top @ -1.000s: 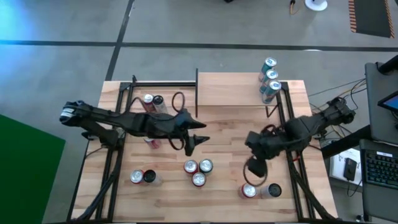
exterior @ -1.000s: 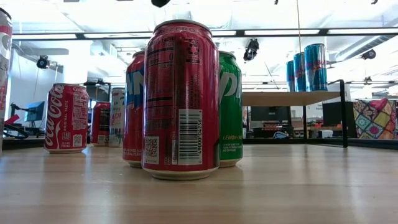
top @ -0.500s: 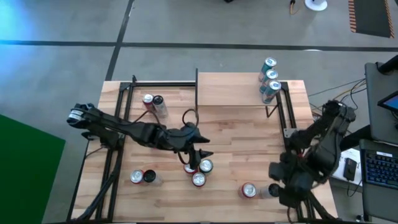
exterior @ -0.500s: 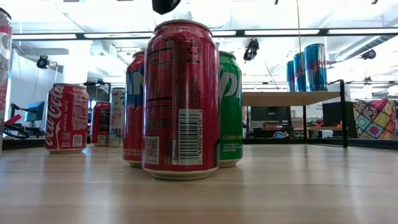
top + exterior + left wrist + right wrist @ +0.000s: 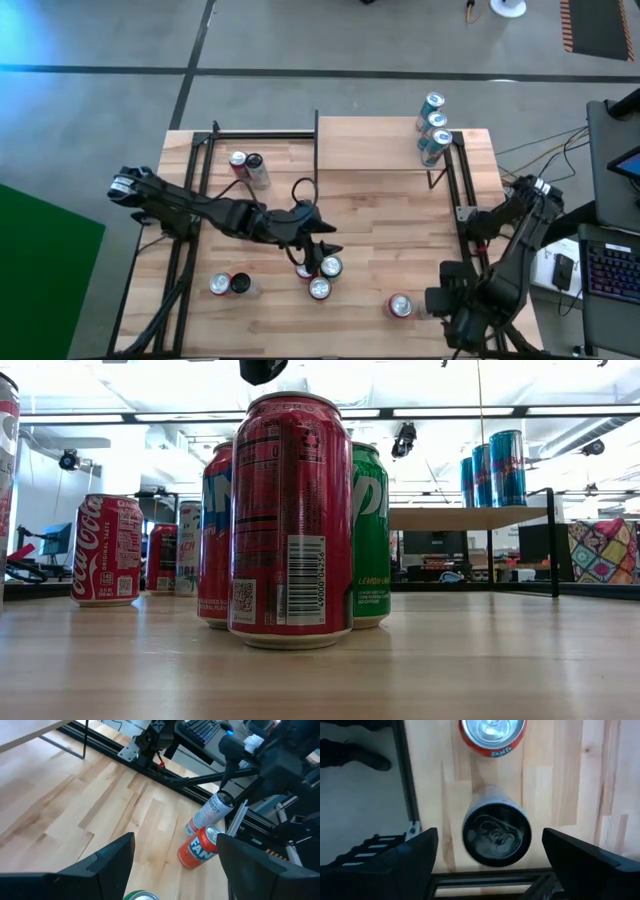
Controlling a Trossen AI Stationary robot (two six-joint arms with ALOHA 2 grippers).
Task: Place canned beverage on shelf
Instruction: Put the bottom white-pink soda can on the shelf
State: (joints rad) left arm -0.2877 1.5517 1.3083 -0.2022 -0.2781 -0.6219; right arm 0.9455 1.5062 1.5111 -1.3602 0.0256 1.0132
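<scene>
The shelf (image 5: 380, 145), a light-wood board on black uprights at the table's far right, bears three teal cans (image 5: 432, 125). A black-topped can (image 5: 496, 834) stands upright near the table's near right corner, beside an orange Fanta can (image 5: 400, 305). My right gripper (image 5: 490, 832) hangs over the black-topped can, pointing down, open, a finger on each side and clear of it. My left gripper (image 5: 316, 252) is open above a cluster of three upright cans (image 5: 320, 275) at the table's near middle; the green can's top (image 5: 142, 896) shows below its fingers.
Two cans (image 5: 245, 165) stand at the far left and two more (image 5: 228, 285) at the near left. Black frame rails (image 5: 465, 215) run along the table's right and left sides. Bare wood (image 5: 380, 220) lies between the arms.
My right gripper has swung toward the table's near right corner and sunk, from beside the Fanta can to over the black-topped can. My left gripper has gone toward the near edge and down, over the cluster of three cans, then kept still. No can has moved.
</scene>
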